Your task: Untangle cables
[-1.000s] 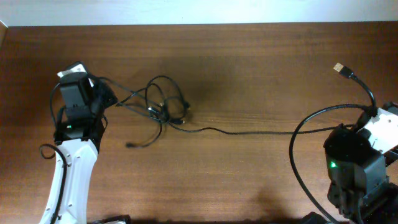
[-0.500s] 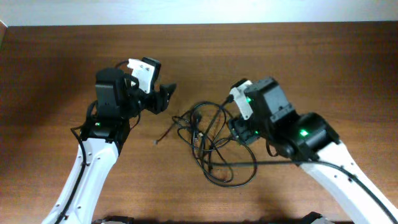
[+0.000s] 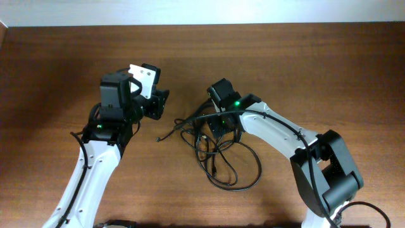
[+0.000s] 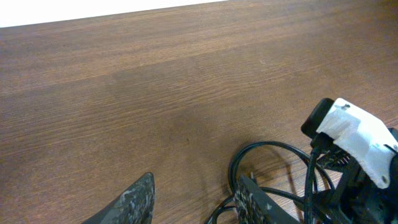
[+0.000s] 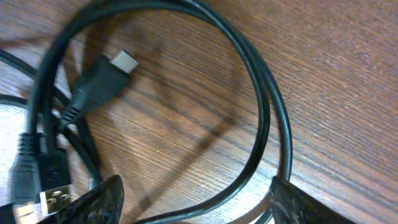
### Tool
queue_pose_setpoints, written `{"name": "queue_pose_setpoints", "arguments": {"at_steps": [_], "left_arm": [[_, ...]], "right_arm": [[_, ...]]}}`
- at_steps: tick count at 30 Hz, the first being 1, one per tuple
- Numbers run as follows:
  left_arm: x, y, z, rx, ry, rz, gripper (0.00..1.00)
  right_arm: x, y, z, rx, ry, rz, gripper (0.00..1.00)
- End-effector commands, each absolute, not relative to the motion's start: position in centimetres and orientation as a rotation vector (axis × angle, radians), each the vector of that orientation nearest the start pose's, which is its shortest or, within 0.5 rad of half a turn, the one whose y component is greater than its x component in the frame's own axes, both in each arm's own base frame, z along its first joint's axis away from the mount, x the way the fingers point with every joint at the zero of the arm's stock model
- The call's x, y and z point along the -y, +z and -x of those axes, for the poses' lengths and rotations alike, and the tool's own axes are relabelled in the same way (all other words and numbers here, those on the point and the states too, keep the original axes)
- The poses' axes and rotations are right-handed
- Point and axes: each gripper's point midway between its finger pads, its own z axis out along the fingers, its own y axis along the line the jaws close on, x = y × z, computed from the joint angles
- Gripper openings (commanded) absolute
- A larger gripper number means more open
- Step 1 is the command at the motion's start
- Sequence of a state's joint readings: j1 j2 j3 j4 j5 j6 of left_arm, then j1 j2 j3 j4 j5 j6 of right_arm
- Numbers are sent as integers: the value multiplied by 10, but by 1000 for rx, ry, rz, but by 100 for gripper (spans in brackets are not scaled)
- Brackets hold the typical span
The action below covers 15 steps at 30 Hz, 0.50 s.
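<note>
The cables [image 3: 218,152] lie in one tangled heap of thin black loops on the wooden table [image 3: 329,69]. My right gripper [image 3: 223,126] hangs low over the heap's upper part. In the right wrist view it [image 5: 196,186] stands open, and a cable loop [image 5: 264,118] runs between its fingers [image 5: 102,202] without being clamped. A black plug [image 5: 102,78] and a USB plug [image 5: 37,193] lie to the left. My left gripper [image 3: 161,104] stands left of the heap. It [image 4: 196,180] is open over bare wood, with cable loops [image 4: 273,149] just beyond its right finger [image 4: 255,202].
The right gripper's white and black body [image 4: 354,143] shows at the right of the left wrist view, close to the left fingers. A loose cable end [image 3: 159,139] points left out of the heap. The table's far edge [image 3: 202,25] meets a white wall.
A second ago the cables lay spread out with both arms far apart. Now they lie heaped at the middle, both arms have come in beside them, and both grippers have opened.
</note>
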<state>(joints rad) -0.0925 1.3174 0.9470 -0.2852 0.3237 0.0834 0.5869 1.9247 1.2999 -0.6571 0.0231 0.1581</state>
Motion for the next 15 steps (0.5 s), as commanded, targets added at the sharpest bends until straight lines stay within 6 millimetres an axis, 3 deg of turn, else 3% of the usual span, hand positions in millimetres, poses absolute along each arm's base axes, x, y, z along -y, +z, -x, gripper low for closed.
{"name": "queue_pose_setpoints", "arguments": {"at_steps": [1,6,7,9,12,15], "left_arm": [[89,194,-385,-2177,-352,-365,41],[89,194,-385,-2177,-352,-365,43],[89,194,-385,-2177,-352,-365,42],[89,194,-385,-2177,-352,-365,43],[89,193,-385,-2177,-352,-365,42],[89,194,-385,-2177,-352,-365,42]], "right_arm": [[-215,30,-358,-2819,109,461,66],[-203,17,-351,-2860,89,425,65],[-200,10,-346,-2876,84,409,56],[-198,2,-341,-2888,88,364,56],[-198,0,-339,-2893,97,362,40],[-206,3,-341,-2881,154,380,4]]}}
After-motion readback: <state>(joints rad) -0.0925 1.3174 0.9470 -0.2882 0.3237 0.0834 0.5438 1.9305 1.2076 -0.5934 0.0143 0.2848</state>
